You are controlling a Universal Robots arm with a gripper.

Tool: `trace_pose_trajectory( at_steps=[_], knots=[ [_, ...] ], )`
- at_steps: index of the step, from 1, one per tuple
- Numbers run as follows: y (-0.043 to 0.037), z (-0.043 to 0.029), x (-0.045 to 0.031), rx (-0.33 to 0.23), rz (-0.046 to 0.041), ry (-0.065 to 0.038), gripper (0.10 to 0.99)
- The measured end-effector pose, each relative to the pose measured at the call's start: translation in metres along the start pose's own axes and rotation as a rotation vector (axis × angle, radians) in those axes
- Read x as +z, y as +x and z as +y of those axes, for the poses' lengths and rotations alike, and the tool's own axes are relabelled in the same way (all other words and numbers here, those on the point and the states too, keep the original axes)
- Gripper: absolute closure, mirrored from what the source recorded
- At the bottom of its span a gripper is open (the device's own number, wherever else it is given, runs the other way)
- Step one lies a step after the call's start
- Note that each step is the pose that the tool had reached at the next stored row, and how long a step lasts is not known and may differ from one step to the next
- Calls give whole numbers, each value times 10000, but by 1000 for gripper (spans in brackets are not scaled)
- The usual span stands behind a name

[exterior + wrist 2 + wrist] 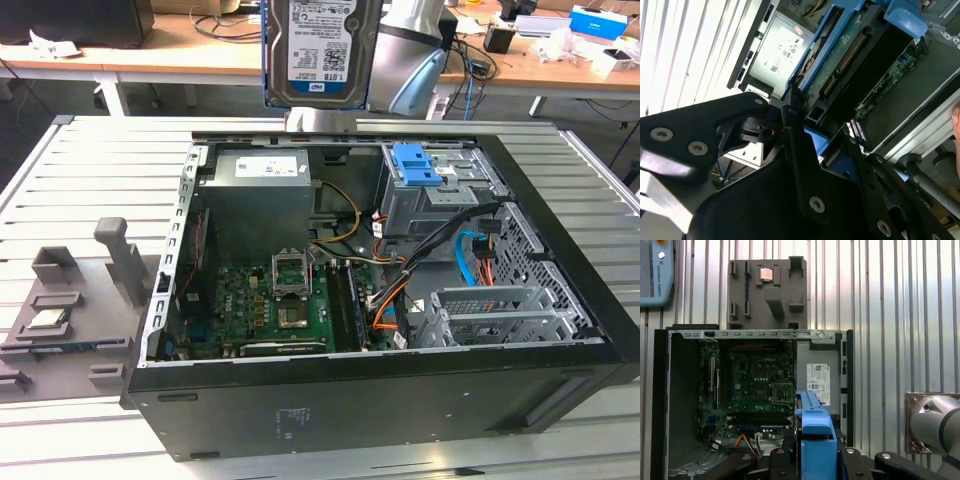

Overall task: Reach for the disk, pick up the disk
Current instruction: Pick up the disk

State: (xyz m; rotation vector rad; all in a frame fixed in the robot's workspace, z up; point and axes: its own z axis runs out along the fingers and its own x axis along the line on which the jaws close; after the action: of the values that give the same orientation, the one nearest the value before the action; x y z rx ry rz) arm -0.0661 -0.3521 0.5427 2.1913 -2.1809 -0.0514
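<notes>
- Above the open computer case [400,390], the hand [827,150] is closed on the disk [322,50] — its black fingers [799,145] press the blue bracket from both sides in the second wrist view.
- The disk hangs upright in the air with its label facing the exterior view, clear of the case and touching nothing but the hand.
- The grey arm [412,55] shows just behind the disk.
- Below the hand, inside the case, lie the green circuit board [270,300] and the grey power box [262,190] — a drive cage with a blue latch [418,165] sits lower, toward the exterior view's right.
- On the slatted tabletop [90,180], well apart from the hand, a grey holder [70,300] carries a small silver chip [48,320].
</notes>
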Motion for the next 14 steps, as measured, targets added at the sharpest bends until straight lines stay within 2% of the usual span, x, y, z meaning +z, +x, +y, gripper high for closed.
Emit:
trace_pose_trajectory(
  at_steps=[2,4,11,13,14],
  knots=[
    [-6,-50,-3,1,0,-2,722],
    [-15,-129,-8,0,0,-6,722],
    [-33,-297,-18,0,0,-12,722],
    [-42,-390,-24,-1,0,-15,722],
    [-44,-408,-25,-1,1,-17,722]
  ],
)
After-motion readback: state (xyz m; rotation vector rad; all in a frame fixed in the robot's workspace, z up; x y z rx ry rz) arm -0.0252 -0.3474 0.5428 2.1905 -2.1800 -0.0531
